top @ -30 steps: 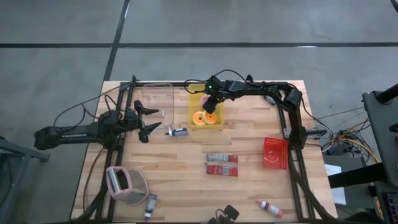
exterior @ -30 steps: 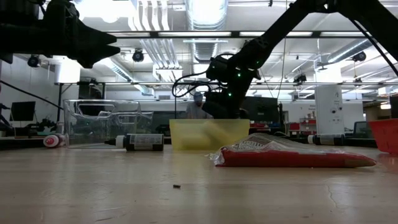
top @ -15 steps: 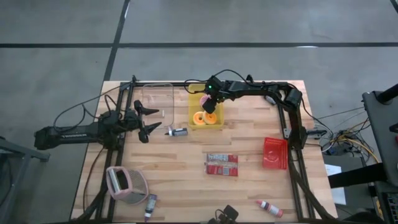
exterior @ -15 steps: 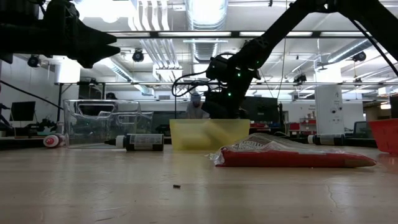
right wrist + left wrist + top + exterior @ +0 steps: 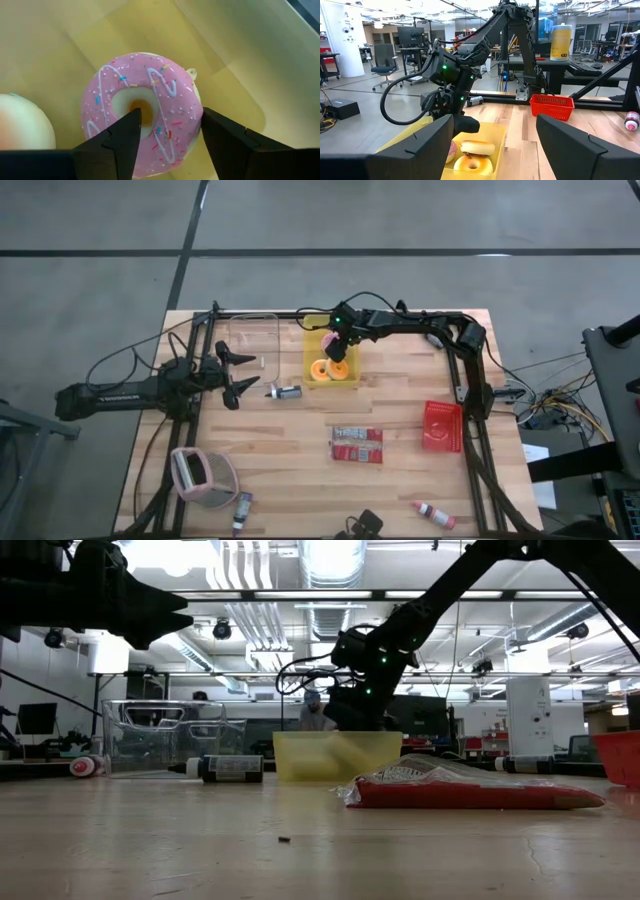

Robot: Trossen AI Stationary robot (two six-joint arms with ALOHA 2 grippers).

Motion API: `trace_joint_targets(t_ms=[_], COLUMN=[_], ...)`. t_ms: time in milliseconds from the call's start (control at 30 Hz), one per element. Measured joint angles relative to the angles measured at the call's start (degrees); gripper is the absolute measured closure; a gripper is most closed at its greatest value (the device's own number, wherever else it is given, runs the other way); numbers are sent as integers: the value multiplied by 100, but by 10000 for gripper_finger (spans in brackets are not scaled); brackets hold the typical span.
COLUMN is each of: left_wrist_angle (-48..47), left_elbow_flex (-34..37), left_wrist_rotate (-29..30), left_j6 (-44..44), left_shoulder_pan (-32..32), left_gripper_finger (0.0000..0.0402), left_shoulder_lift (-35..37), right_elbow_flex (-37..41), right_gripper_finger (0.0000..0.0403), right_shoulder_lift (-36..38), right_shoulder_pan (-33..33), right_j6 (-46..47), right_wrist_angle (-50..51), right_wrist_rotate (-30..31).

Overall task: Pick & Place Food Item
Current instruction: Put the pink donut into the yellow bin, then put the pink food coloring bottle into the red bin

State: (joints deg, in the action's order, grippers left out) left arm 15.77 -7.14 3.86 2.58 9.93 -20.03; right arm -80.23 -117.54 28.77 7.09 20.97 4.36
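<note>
A yellow bin [image 5: 346,350] stands at the table's far middle. A pink frosted donut with sprinkles [image 5: 145,110] lies flat on its floor, with two orange donuts [image 5: 329,370] beside it. My right gripper [image 5: 170,114] points down into the bin [image 5: 338,346], open. One finger [image 5: 127,137] is over the donut's hole and the other [image 5: 220,137] is just outside its rim. My left gripper [image 5: 255,373] is open and empty, left of the bin and above the table. My right gripper straddles one side of the pink donut's ring [image 5: 175,125] from above, one finger at the hole and one outside. I cannot tell whether the fingers touch it. The donut lies flat on the bin floor.
A clear plastic container [image 5: 252,340] stands left of the bin, and a small bottle [image 5: 285,392] lies near my left gripper. A red-and-white packet [image 5: 357,445] lies mid-table, with a red basket [image 5: 442,425] to its right. A pink pouch [image 5: 203,475] and another bottle [image 5: 435,513] lie near the front edge.
</note>
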Motion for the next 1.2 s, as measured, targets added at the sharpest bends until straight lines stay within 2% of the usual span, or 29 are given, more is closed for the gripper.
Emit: trace_joint_targets(t_ms=[267,533,700,1000,1200], left_wrist_angle=[0,0,0,-2,-2], left_elbow_flex=[0,0,0,0,0], left_wrist_rotate=[0,0,0,0,0], left_j6=[-1,1,-1,-1,0], left_shoulder_pan=[-2,0,-2,0,-1], left_gripper_finger=[111,111,112,112,110], left_shoulder_lift=[2,0,0,0,0], right_elbow_flex=[0,0,13,42,73], right_gripper_finger=[202,202,202,202,202], right_shoulder_lift=[236,785,1175,1448,1473], right_shoulder_pan=[-1,-120,-391,-994,-1396], right_j6=[29,46,41,19,-447], right_wrist_angle=[1,136,116,83,114], right_wrist_rotate=[139,147,138,116,118])
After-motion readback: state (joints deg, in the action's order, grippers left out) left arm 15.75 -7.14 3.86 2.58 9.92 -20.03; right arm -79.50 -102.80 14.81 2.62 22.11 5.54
